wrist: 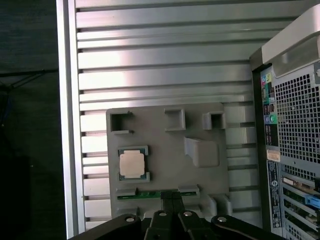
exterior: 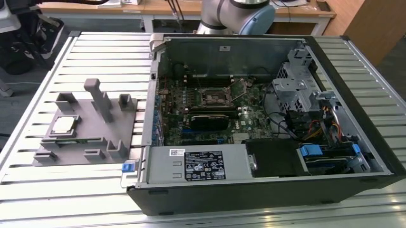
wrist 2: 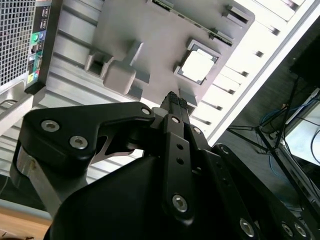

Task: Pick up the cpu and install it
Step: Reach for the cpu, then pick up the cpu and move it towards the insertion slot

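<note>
Exterior view's left: a grey plastic fixture [exterior: 89, 142] lies flat on the slatted aluminium surface [exterior: 95, 52], with upright posts and pockets moulded into it. The cpu [exterior: 64, 125] sits in a square pocket of that fixture, on the side away from the computer, silvery top up, flat. Just beside it, nearer the camera, a narrow green memory stick [exterior: 70, 140] stands on edge in a slot.

Exterior view's right: a black computer case [exterior: 266, 190] lies on its side with the inside exposed. It holds the motherboard [exterior: 190, 102], with the square cpu socket [exterior: 214, 99] near the middle of it. The labelled power supply [exterior: 197, 164] is along the near wall and the drive cage [exterior: 298, 85] at the far right. The arm's base [exterior: 238, 16] is behind the case.

In both wrist views the gripper [wrist 2: 173, 97] [wrist: 172, 196] hangs above the fixture [wrist 2: 150, 30] [wrist: 165, 150], clear of it. The fingers [wrist: 167, 200] are pressed together with nothing between them. In the first wrist view the tips line up over the memory stick [wrist: 160, 194] at the fixture's edge. The cpu [wrist 2: 197, 66] [wrist: 132, 163] is near the gripper but apart from it, seated in its pocket and untouched. The perforated rear panel of the case [wrist: 295, 125] is beside the fixture.
</note>
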